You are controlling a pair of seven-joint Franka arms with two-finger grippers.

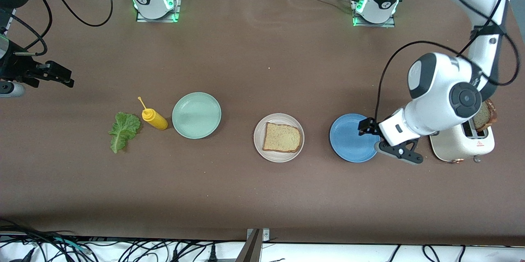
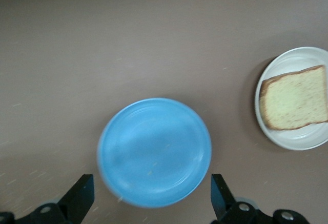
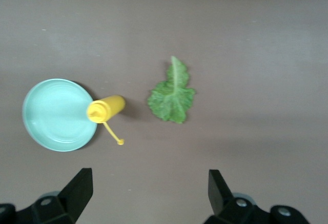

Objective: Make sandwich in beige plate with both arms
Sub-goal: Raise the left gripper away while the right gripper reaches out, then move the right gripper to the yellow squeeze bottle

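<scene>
The beige plate (image 1: 260, 144) sits mid-table with one tan bread slice (image 1: 282, 137) lying on it; both also show in the left wrist view, plate (image 2: 302, 141) and slice (image 2: 294, 98). A second slice (image 1: 485, 115) stands in the toaster (image 1: 459, 147). The green lettuce leaf (image 1: 123, 130) lies on the table toward the right arm's end, and shows in the right wrist view (image 3: 172, 93). My left gripper (image 1: 383, 141) (image 2: 151, 182) is open and empty over the blue plate's toaster-side edge. My right gripper (image 1: 61, 75) (image 3: 149, 178) is open and empty, up over the table at the right arm's end.
A blue plate (image 1: 350, 137) (image 2: 154, 149) lies between the beige plate and the toaster. A pale mint-green plate (image 1: 196, 115) (image 3: 51, 114) and a yellow squeeze bottle (image 1: 154, 118) (image 3: 105, 108) lie between the lettuce and the beige plate.
</scene>
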